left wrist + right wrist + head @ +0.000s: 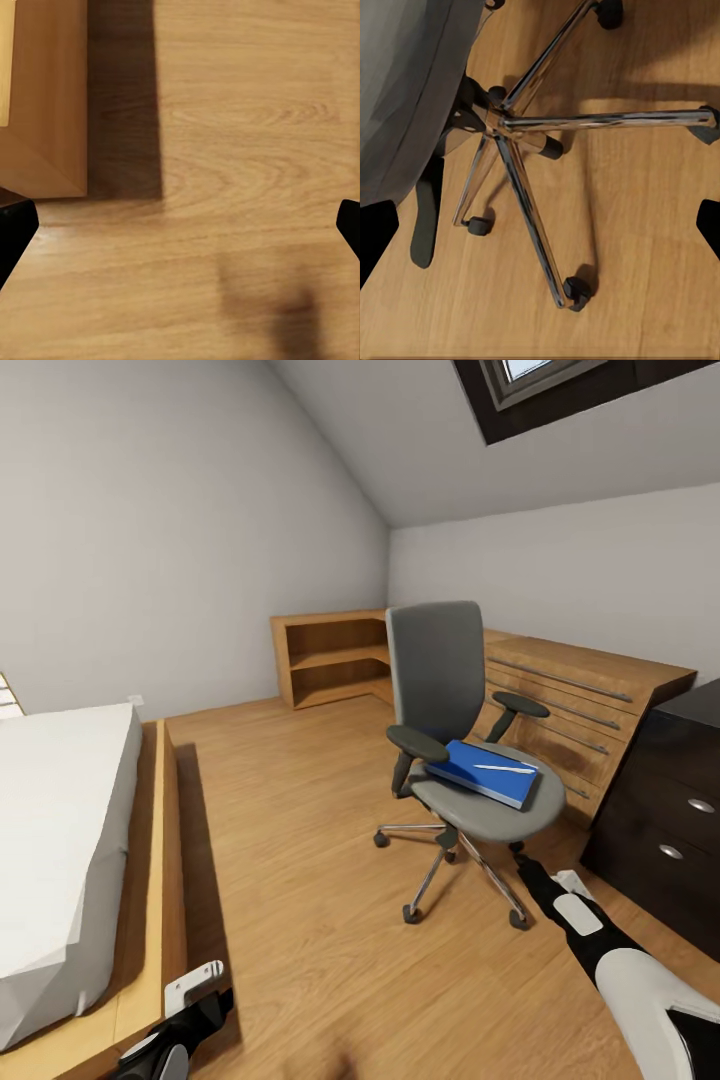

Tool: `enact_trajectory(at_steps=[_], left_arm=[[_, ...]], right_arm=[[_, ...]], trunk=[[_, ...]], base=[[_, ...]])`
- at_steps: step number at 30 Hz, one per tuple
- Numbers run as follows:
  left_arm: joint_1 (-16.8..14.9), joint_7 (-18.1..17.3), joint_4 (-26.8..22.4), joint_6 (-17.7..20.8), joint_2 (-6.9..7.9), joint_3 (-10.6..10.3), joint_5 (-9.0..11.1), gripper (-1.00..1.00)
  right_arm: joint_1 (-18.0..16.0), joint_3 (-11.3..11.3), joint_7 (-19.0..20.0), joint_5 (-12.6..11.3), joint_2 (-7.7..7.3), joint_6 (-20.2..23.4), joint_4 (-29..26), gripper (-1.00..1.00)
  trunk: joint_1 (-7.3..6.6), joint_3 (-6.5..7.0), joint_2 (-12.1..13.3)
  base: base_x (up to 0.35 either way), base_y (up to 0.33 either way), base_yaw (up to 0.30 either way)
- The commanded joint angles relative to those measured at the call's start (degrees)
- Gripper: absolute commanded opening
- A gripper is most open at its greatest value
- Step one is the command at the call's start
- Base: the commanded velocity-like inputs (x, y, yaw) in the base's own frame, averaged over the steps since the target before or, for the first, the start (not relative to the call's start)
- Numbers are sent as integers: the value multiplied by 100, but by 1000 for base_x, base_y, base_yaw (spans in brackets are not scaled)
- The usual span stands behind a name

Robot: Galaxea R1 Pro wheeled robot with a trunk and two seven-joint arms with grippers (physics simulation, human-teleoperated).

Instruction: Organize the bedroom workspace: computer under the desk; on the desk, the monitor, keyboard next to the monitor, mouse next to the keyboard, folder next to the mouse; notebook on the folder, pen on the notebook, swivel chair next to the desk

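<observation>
No readable writing. Swivel chair (455, 760) carries folder (484, 771), pen (504, 768). Left tool (180, 225), right tool (540, 225): fingers wide apart, empty, floor (300, 880) beneath.

Pen (503, 768) on folder (482, 771) on swivel chair (455, 740), left of desk (668, 815)

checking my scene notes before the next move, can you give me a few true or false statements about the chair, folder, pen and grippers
1. The folder lies on the swivel chair seat. True.
2. A pen rests on top of the folder. True.
3. The right gripper is clamped on the chair's base. False: its fingers are spread, holding nothing, above the chrome base.
4. The left gripper holds the pen. False: it is open over bare floor.
5. The chair stands against the bed. False: open floor separates them.
</observation>
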Motion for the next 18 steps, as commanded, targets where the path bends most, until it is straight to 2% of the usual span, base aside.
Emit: enact_trajectory(at_steps=[1, 7, 10, 18], left_arm=[[-2, 35, -9, 22, -3, 4, 60, 100], [-2, 35, -9, 22, -5, -3, 56, 100], [-3, 35, -9, 22, -9, -10, 53, 100], [-2, 35, -9, 22, -12, -20, 47, 100]], right_arm=[[-3, -32, 20, -22, 15, 31, -3, 100], [-3, -34, 38, -20, 47, 34, 12, 100], [-3, -34, 44, -16, 132, 29, 17, 100], [-3, -38, 47, 2, 306, 11, 28, 100]], trunk=[[-1, -5, -2], [-1, -5, -2], [-1, -5, -2], [-1, -5, -2]], base=[[0, 4, 0], [0, 2, 0], [58, 1, 0], [214, 0, 0]])
